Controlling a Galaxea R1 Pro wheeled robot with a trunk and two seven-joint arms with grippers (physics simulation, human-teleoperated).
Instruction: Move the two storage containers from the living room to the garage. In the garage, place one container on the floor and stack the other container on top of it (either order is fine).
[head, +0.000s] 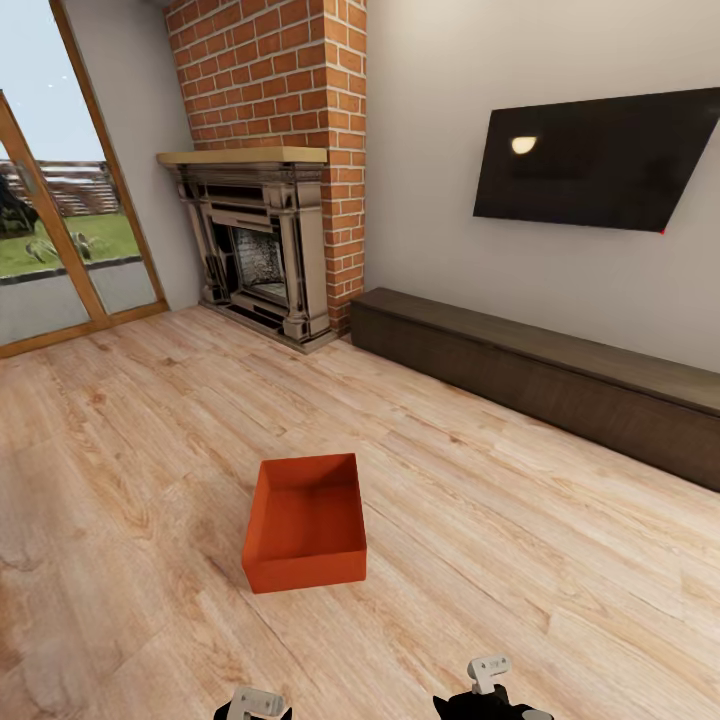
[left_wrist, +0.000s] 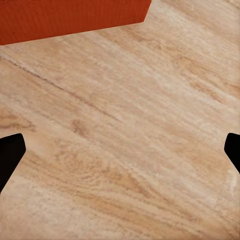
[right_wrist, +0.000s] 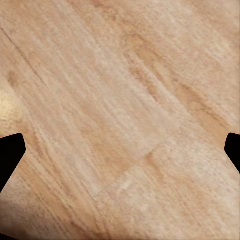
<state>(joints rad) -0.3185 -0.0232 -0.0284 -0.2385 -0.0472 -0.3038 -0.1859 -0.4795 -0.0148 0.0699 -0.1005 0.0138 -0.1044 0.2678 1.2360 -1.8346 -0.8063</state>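
Head view puts me in the living room, looking down across the wood-plank floor (head: 150, 420) at one storage container (head: 305, 520), an orange-red tub sitting open side up just ahead of me and a little to the left. Beyond it, far left, stands the brick chimney with its fireplace (head: 255, 250); along the far right wall runs the low dark cabinet (head: 540, 375) under the black TV (head: 595, 160). I see a single tub from here; I cannot tell where the other one is.

My left hand (left_wrist: 120, 150) hangs over bare planks with its fingers spread wide and nothing between them, and the near wall of the tub (left_wrist: 70, 17) shows just beyond it. My right hand (right_wrist: 120, 150) is likewise spread and holding nothing, with only floor beneath it. Both sit low at the near edge of the head view, well short of the container.

I judge this to be the opening step: the approach to the first pickup, with nothing carried yet. Next I need to close in, bring a hand to each side wall of the tub, and pinch the flaring rims evenly so it lifts level.
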